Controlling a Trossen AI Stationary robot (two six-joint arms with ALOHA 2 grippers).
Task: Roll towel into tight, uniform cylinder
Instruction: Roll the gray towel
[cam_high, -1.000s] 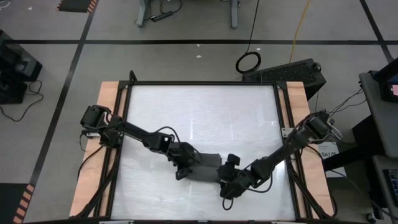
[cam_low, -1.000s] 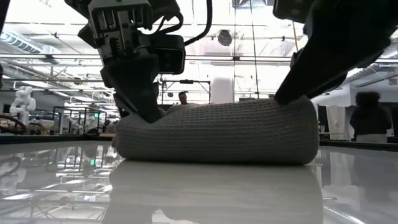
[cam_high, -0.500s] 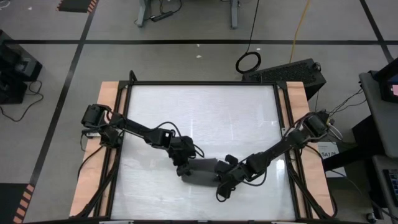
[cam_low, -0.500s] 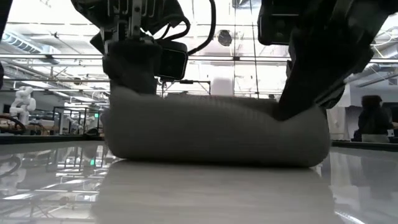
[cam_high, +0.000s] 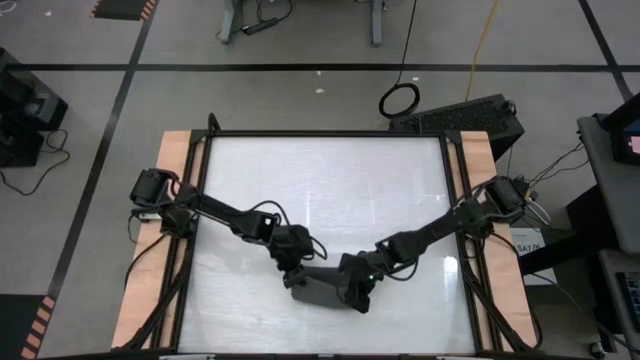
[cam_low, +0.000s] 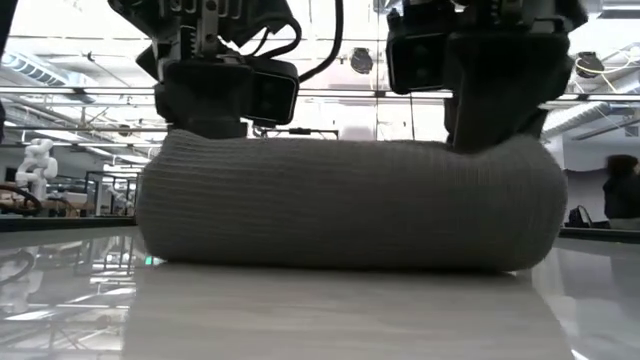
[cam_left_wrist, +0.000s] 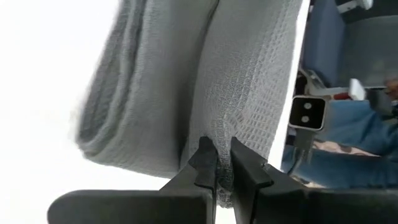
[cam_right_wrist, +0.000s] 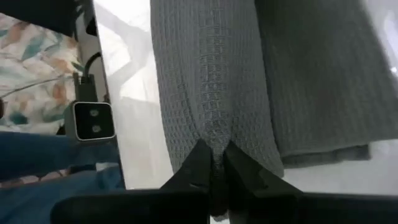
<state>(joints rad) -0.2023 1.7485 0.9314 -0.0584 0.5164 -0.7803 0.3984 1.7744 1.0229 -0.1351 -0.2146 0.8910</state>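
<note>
The dark grey towel (cam_high: 322, 291) lies as a thick roll (cam_low: 345, 205) on the glossy white table (cam_high: 320, 180), near its front edge, with its underside on the surface. My left gripper (cam_left_wrist: 217, 152) is shut on the roll near its left end. My right gripper (cam_right_wrist: 212, 149) is shut on it near its right end. In the high view both grippers (cam_high: 296, 277) (cam_high: 352, 287) stand apart over the roll. In the low view both wrists stand on top of it. My left gripper pinches a raised ridge of the roll's outer layer (cam_left_wrist: 219, 134) between its two fingers, near the left end. It comes slanting down from the far left. The roll rests on the table. My right gripper pinches a small ridge of the outer waffle cloth (cam_right_wrist: 211, 127) between its two fingers, near the roll's right end. It comes slanting down from the far right. The roll stays on the table under it.
Wooden rails (cam_high: 180, 200) (cam_high: 470, 190) border the table left and right. The far half of the table lies open behind the roll. A black box (cam_high: 465, 112) and a cable ring (cam_high: 399, 99) lie on the floor beyond the far edge.
My right gripper has turned over the roll's right end and shut on the cloth. The towel has rolled toward the near edge and stands thicker and rounder now. My left gripper has turned with it while keeping its hold.
</note>
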